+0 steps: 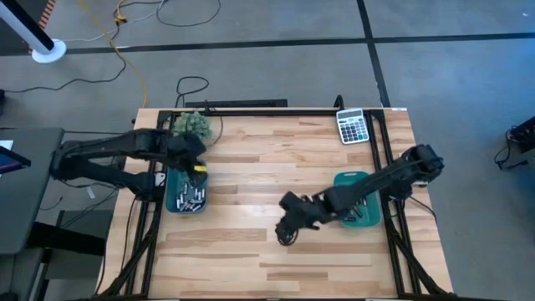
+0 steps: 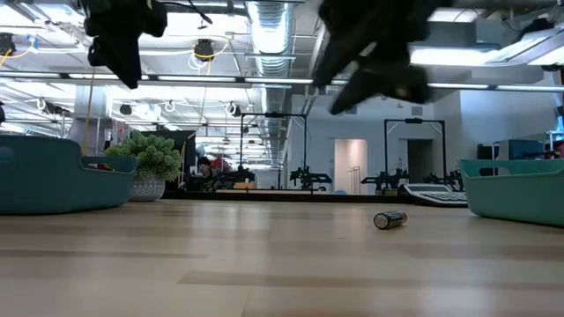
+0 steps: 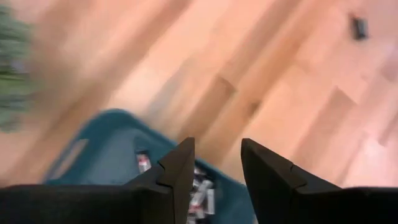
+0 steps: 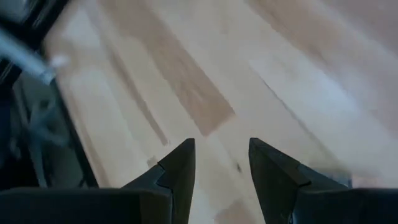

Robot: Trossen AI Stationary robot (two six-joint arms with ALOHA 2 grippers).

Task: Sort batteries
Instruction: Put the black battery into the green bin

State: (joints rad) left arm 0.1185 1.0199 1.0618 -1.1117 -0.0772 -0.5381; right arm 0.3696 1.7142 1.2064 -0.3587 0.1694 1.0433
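Over left bin (image 1: pixel 185 199): left hand (image 1: pixel 199 170) open | mid-table: right hand (image 1: pixel 286 237) open

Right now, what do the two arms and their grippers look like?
Both arms are dark, jointed and slim. The left gripper and right gripper each end in two black, wedge-shaped fingers. A yellow patch shows near the left arm's wrist in the high view.

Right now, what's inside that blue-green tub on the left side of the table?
The left teal bin holds a heap of small batteries, silvery and dark. The left gripper, open and empty, hangs over its far end, hiding what lies underneath.
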